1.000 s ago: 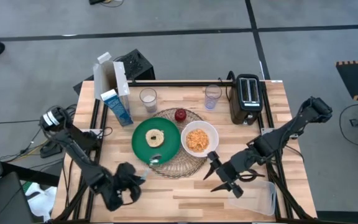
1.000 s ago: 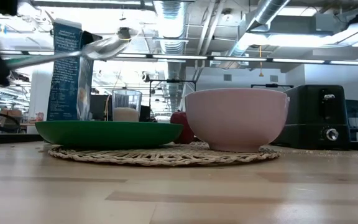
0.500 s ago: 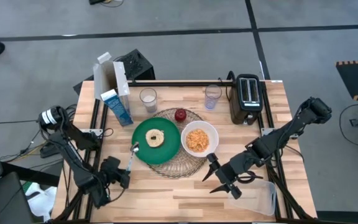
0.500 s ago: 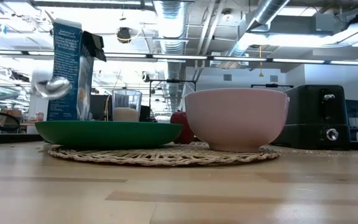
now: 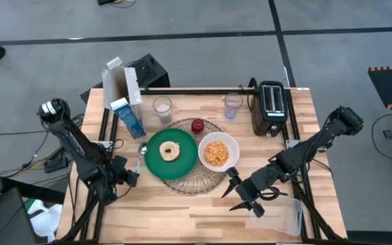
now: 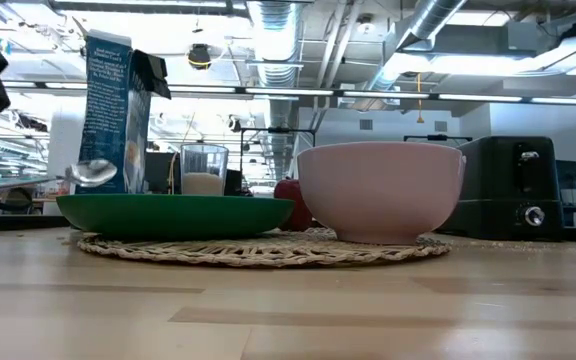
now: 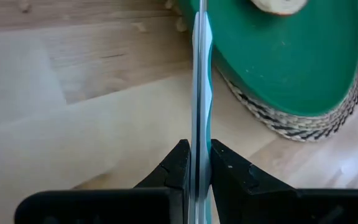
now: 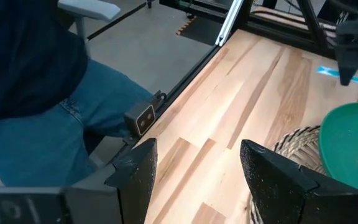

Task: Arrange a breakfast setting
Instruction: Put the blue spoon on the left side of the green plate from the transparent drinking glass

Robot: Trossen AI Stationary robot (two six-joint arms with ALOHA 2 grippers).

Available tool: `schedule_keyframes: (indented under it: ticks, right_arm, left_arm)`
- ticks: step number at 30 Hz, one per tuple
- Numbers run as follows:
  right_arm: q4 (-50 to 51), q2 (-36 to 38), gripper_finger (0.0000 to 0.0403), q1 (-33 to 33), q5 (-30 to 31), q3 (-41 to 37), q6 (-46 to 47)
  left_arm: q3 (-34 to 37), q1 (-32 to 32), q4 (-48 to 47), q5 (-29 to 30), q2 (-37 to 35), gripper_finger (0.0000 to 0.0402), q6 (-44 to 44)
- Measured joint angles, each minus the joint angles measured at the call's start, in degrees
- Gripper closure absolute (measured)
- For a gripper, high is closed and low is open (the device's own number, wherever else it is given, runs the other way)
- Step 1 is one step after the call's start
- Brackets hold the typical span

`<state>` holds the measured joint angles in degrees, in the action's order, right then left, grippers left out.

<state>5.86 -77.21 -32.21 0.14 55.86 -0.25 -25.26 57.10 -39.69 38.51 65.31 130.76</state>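
A green plate (image 5: 171,151) with a pale bagel (image 5: 169,150) and a white bowl (image 5: 218,152) of orange cereal stand on the round woven mat (image 5: 199,178). A red apple (image 5: 197,126) lies at the mat's far edge. Two clear glasses (image 5: 162,107) (image 5: 233,105) and the blue-white carton (image 5: 128,117) stand behind. My left gripper (image 5: 126,174) is left of the plate, shut on a metal spoon (image 5: 140,153). My right gripper (image 5: 239,192) is open and empty near the front edge, right of the mat. My left gripper pinches the spoon's handle (image 7: 196,155) between its two fingers, which lie along it. The fingers come from the table's near left, slanting down. The spoon's bowl (image 6: 93,172) points toward the far edge, beside the plate's left rim, lifted clear of the table.
A black toaster (image 5: 271,107) stands at the far right. A clear plastic tub (image 5: 282,212) lies at the near right corner. An open carton box (image 5: 120,85) stands at the far left. A person in blue jeans (image 8: 61,124) is beside the table.
My left gripper has carried the spoon from over the plate's near rim toward the table's left and far edges, and down. The spoon's bowl now hangs beside the plate's left rim. It stays shut on the handle.
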Motion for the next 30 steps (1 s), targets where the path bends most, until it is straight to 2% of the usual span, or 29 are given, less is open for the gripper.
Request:
schedule_keyframes:
  ticks: [6, 11, 17, 25, 30]
  right_arm:
    - [1.86, 0.00, 0.0143, -0.02, 0.00, -0.03, -0.21]
    - [-0.23, -0.02, 0.0143, 0.56, 0.02, -3.01, 0.05]
    - [-1.96, -0.02, 0.0143, 1.77, 0.06, -4.51, 1.33]
    - [-3.36, -0.02, 0.0143, 2.05, 0.04, -4.55, 1.22]
    - [-3.76, -0.02, 0.0143, 2.05, 0.07, -4.55, 0.44]
  left_arm:
    - [1.01, -1.74, -6.40, -1.61, -6.46, 0.0371, 0.00]
    - [1.69, -4.42, -11.15, -5.00, -8.66, 0.0373, -0.02]
    - [8.78, -6.93, 1.14, -6.81, -9.00, 0.0372, -0.20]
    - [12.18, -10.73, 7.63, -4.11, -9.06, 0.0371, -1.14]
    - [12.25, -10.97, 7.82, -4.42, -9.04, 0.0370, -1.01]
